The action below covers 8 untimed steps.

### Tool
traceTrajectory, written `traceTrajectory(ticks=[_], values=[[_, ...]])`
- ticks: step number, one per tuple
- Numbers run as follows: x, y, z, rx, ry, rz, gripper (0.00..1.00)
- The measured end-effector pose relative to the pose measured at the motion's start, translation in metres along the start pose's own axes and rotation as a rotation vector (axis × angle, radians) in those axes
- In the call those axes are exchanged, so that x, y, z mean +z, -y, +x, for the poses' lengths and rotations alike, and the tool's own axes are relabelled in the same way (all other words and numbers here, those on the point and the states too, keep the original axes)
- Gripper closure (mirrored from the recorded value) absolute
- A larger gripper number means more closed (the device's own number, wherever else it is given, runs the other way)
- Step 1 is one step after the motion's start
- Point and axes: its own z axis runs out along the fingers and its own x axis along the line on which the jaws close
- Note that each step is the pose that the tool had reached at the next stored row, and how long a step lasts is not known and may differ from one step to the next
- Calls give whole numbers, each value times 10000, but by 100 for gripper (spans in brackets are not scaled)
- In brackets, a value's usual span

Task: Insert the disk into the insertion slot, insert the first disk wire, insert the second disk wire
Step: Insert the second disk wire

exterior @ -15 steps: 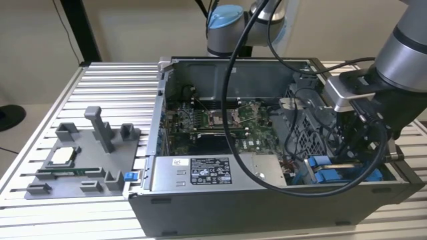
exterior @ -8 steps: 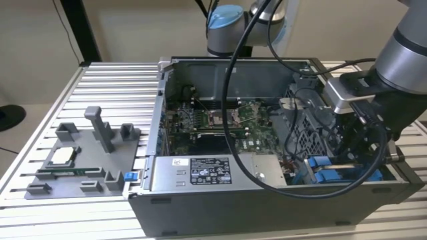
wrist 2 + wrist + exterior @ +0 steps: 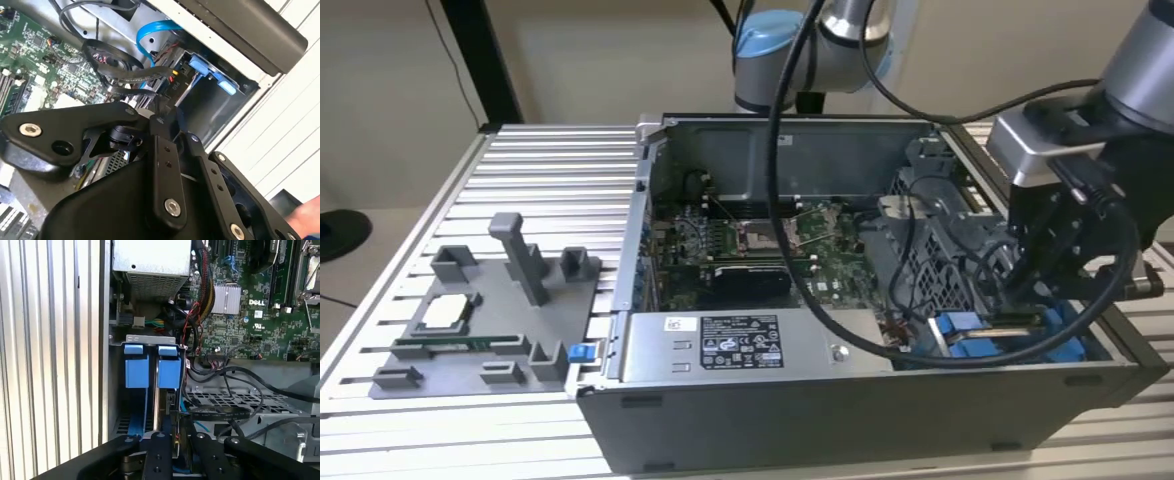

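We saw the open computer case (image 3: 854,400), a grey sheet-metal box, lying on a ribbed aluminium table (image 3: 534,180). The black gripper (image 3: 1027,300) reached down into the case's corner at the exterior view's right, beside the perforated grey drive cage (image 3: 947,260).

The disk (image 3: 167,372) stood on edge in its bright blue plastic frame, its squared blue tabs poking up beside a second blue tab, and it sat inside the insertion slot (image 3: 150,339), a folded grey metal bay next to the case wall. In the exterior view the blue frame (image 3: 961,325) showed just below the gripper.

In the first wrist view the gripper's (image 3: 177,447) matte black fingers (image 3: 159,455) were drawn close together right over the disk's edge, near a small connector with black cables; we could not tell whether they pinched anything.

A flat blue cable (image 3: 150,35) curled above the bay, and bundled black wires (image 3: 125,75) draped across the green circuit board (image 3: 260,300). The labelled grey power box (image 3: 734,345) lay along the case's near side. On the table at the exterior view's left sat a grey moulded parts holder (image 3: 480,320).
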Motion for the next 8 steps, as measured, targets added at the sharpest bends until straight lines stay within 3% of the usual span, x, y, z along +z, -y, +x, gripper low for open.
traceTrajectory(ticks=[6,8], values=[[-267,20,-21,-1,0,-2,0],[-293,22,-23,-1,2,-2,0]])
